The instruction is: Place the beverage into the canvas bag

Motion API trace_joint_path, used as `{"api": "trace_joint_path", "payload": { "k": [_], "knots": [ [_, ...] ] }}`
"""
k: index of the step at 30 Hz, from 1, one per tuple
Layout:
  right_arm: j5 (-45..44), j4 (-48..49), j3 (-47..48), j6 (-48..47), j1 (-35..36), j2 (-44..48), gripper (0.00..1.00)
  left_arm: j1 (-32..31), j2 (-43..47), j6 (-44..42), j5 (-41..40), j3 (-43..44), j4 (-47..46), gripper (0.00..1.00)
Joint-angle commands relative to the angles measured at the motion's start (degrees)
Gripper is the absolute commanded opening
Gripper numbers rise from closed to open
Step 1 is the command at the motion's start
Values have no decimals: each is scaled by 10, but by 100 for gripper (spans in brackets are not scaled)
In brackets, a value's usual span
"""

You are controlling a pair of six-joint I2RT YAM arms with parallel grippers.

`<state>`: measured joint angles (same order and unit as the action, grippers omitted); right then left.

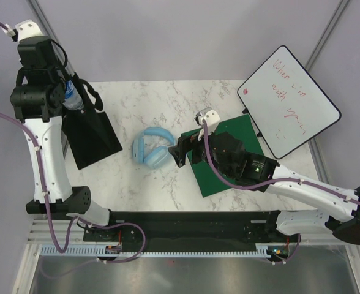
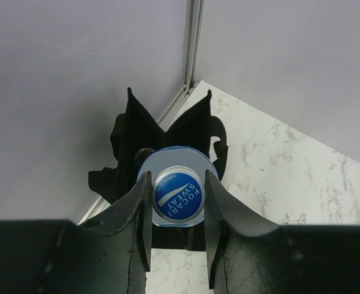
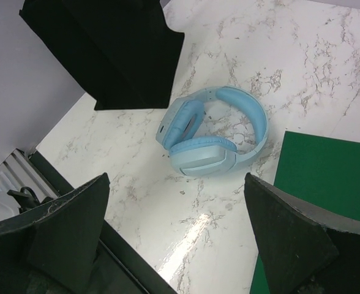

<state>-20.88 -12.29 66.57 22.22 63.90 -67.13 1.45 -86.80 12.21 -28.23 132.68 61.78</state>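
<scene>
The beverage is a clear bottle point(image 1: 73, 97) with a blue cap reading Pocari Sweat point(image 2: 177, 196). My left gripper point(image 2: 177, 199) is shut on the bottle's neck and holds it upright, directly above the mouth of the black canvas bag point(image 1: 89, 137). In the left wrist view the bag's mouth point(image 2: 137, 131) gapes below the bottle. The bag also shows in the right wrist view point(image 3: 116, 43). My right gripper point(image 3: 177, 208) is open and empty above the table point(image 1: 137, 177), near blue headphones.
Light blue headphones point(image 1: 152, 149) lie at the table's middle, also in the right wrist view point(image 3: 213, 138). A green board point(image 1: 229, 156) lies under the right arm. A whiteboard point(image 1: 288, 99) leans at the back right. Walls stand close behind the bag.
</scene>
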Motion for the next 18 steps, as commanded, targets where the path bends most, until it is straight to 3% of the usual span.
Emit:
{"api": "trace_joint_path", "payload": {
  "k": [1,11,18],
  "knots": [
    [-11,-1,8,-12,-1,3,98,14,-2,-35,-39,-19,-128,2],
    [-18,-2,0,-16,-1,3,98,37,17,-17,-17,-131,-152,2],
    [-22,-1,-6,-23,-1,7,98,37,10,-14,3,-105,-174,2]
  ]
}}
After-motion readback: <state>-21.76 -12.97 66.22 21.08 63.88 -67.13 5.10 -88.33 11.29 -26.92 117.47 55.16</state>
